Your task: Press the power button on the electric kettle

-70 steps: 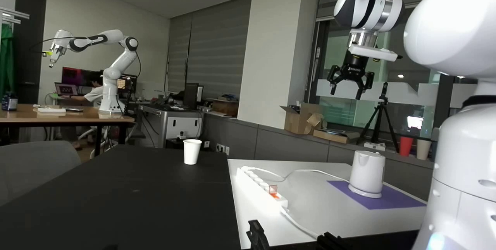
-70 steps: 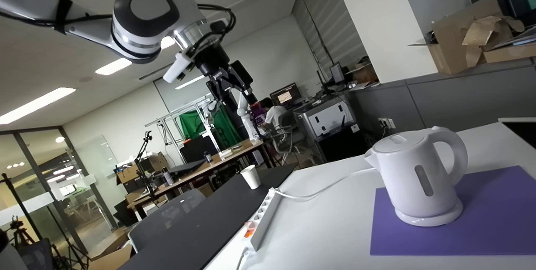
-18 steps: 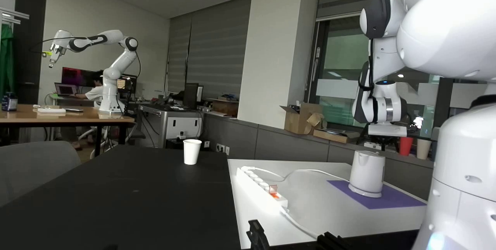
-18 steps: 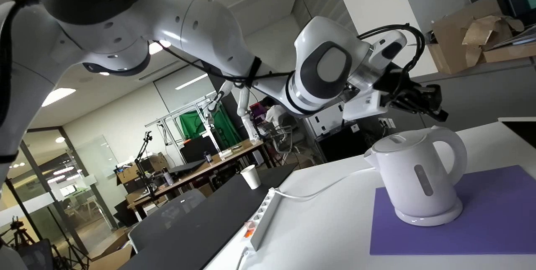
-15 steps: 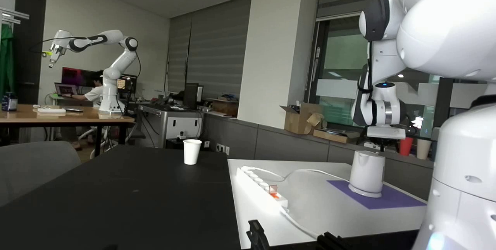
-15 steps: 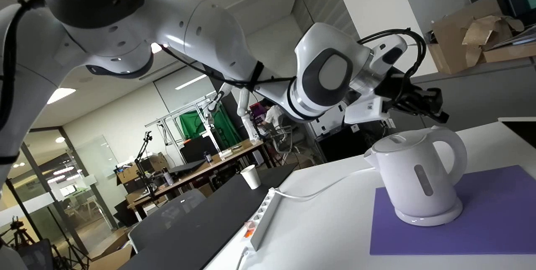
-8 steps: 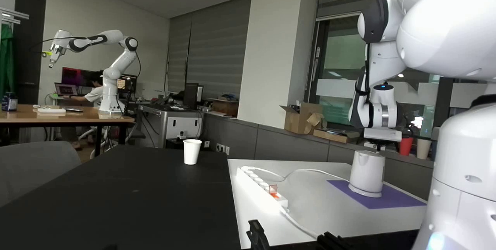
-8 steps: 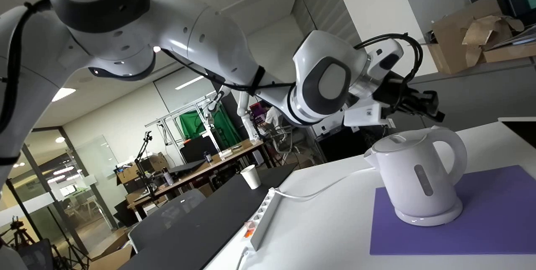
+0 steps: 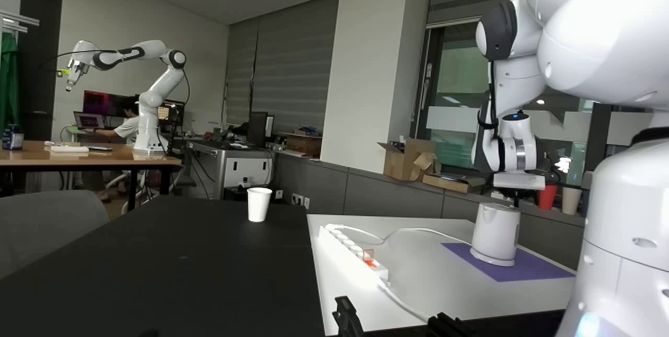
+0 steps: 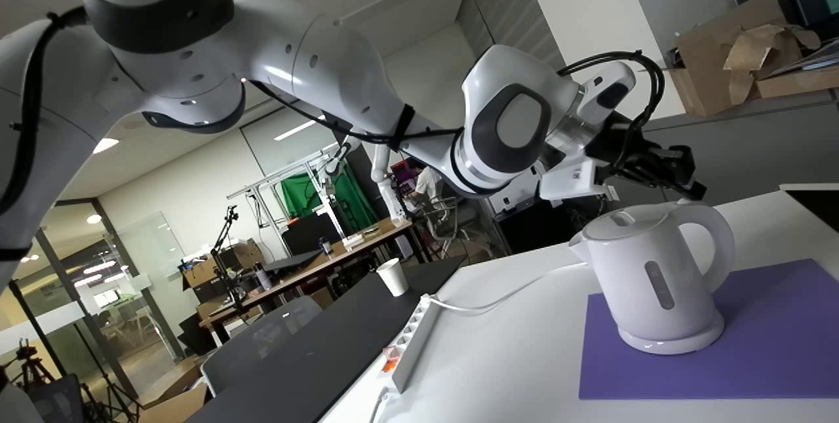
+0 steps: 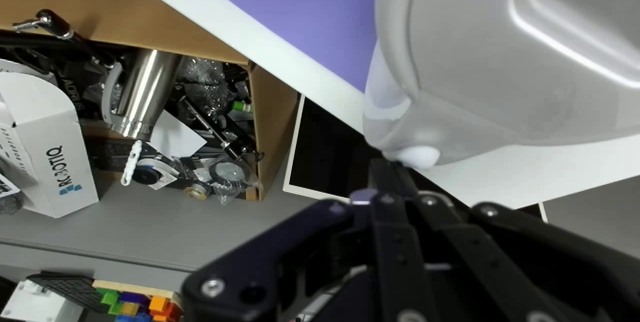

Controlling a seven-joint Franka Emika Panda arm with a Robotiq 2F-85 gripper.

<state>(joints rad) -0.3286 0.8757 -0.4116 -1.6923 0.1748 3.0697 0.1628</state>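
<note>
The electric kettle [image 10: 655, 272], white with a grey upright window and a loop handle, stands on a purple sheet in both exterior views. In the wrist view its greyish top [image 11: 480, 62] fills the upper right, and a small white knob [image 11: 421, 157] sticks out at the handle's edge; this may be the power button. My gripper [image 11: 392, 169] is shut with nothing between its fingers. Its tips sit right at the knob, seemingly touching it. From outside, the black fingertips [image 10: 696, 191] are just above the top of the handle. The exact contact is hard to tell.
The purple sheet [image 10: 773, 344] lies on a white table beside a power strip [image 10: 413, 341], whose cord runs to the kettle. A white paper cup [image 9: 258, 204] stands on the black table. A cardboard box of tools [image 11: 272, 127] lies beyond the table edge.
The arm has swung over from high up to the kettle. In the last half second the gripper moved slightly towards the handle, and the kettle has turned or tilted slightly, its handle shifting outward.
</note>
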